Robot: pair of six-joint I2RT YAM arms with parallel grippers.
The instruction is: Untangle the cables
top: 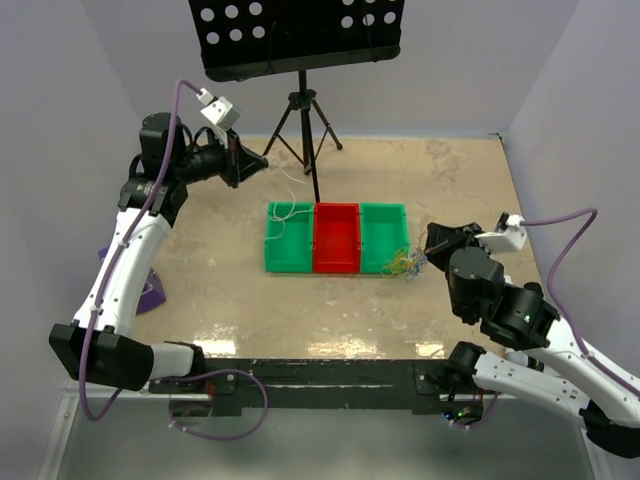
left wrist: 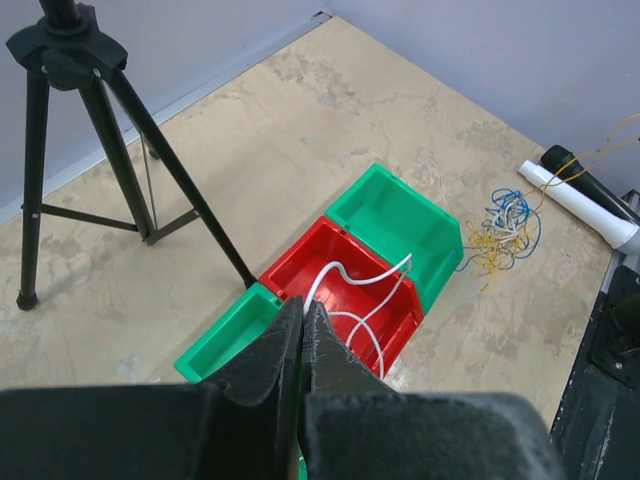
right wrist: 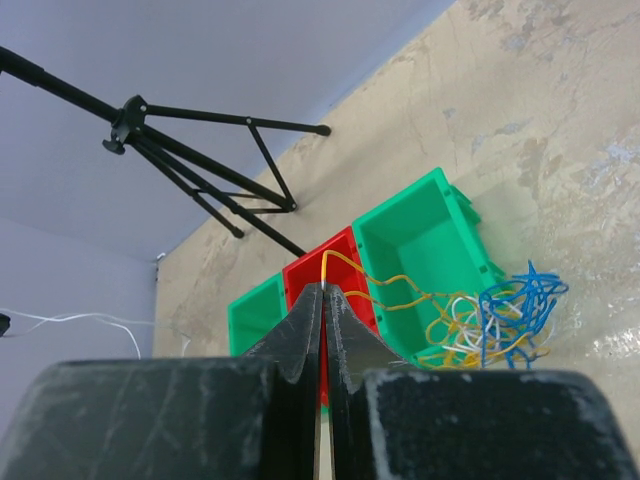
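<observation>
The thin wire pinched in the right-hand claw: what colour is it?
The thin wire is yellow-orange, clearest in the right wrist view.

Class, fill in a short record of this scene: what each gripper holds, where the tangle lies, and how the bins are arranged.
left gripper: raised, shut on a white wire that trails down toward the bins
right gripper: low, shut on a yellow-orange strand that leads into the tangle
clump of cables: blue, yellow-orange and white, hanging in the air beside the right green bin
bins: one row, left green bin, red bin, right green bin
background: tripod stand behind the bins
</observation>
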